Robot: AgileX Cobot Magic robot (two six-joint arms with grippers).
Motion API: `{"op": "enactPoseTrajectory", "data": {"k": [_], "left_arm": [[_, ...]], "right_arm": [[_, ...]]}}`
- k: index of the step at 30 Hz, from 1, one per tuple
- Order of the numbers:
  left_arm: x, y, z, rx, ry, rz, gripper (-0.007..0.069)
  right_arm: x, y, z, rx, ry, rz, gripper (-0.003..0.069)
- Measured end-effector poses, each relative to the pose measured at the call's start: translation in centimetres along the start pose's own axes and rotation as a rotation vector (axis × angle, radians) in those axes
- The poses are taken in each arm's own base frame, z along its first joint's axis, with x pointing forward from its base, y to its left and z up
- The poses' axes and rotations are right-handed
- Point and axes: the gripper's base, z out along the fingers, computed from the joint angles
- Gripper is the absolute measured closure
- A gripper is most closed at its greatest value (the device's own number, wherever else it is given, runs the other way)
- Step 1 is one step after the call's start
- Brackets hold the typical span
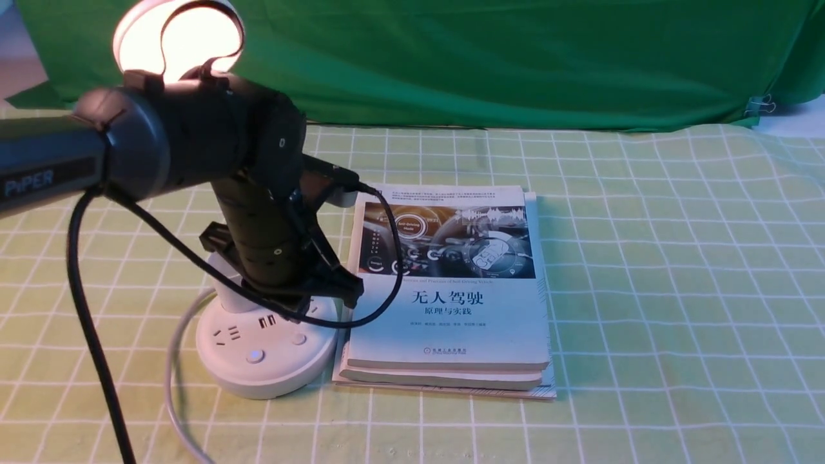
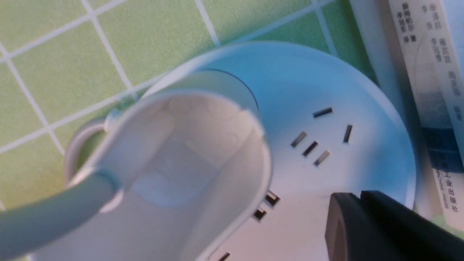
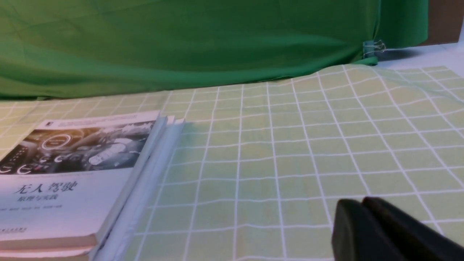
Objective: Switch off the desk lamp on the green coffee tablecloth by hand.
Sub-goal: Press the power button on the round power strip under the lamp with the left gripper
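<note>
The white desk lamp stands on the pale yellow-green grid tablecloth [image 1: 677, 258]; its disc head [image 1: 177, 38] glows at the top left. Its round base [image 1: 267, 351] shows sockets and two buttons [image 1: 255, 355], [image 1: 298, 338]. My left gripper [image 1: 301, 312] points down, just above the back of the base, next to the oval cup. In the left wrist view the jaws [image 2: 360, 197] are shut and empty over the base [image 2: 326, 90], beside the cup [image 2: 188, 156]. My right gripper [image 3: 362, 204] is shut and empty over bare tablecloth [image 3: 290, 145]; it is out of the front view.
A stack of books [image 1: 451, 290] lies right against the lamp base, also in the right wrist view [image 3: 72, 174]. The lamp's white cord [image 1: 174, 386] runs off the front. A dark green cloth [image 1: 483, 58] hangs at the back, held by a binder clip [image 1: 760, 104].
</note>
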Motion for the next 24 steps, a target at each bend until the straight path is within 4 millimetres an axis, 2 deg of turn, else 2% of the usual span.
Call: {"op": "enactPoseTrajectory", "data": {"k": [8, 14, 20, 24], "left_arm": [[0.4, -0.2, 1.7, 0.021, 0.022, -0.015, 0.0606], [0.4, -0.3, 1.9, 0.027, 0.027, -0.015, 0.0606], [0.4, -0.2, 0.9, 0.016, -0.010, -0.009, 0.0606], [0.5, -0.2, -0.6, 0.012, -0.050, -0.008, 0.0606]], "right_arm": [[0.0, 0.0, 0.0, 0.000, 0.000, 0.000, 0.0630], [0.0, 0.0, 0.0, 0.000, 0.001, 0.000, 0.0630], [0.0, 0.0, 0.0, 0.000, 0.001, 0.000, 0.0630], [0.0, 0.0, 0.0, 0.000, 0.001, 0.000, 0.0629]]}}
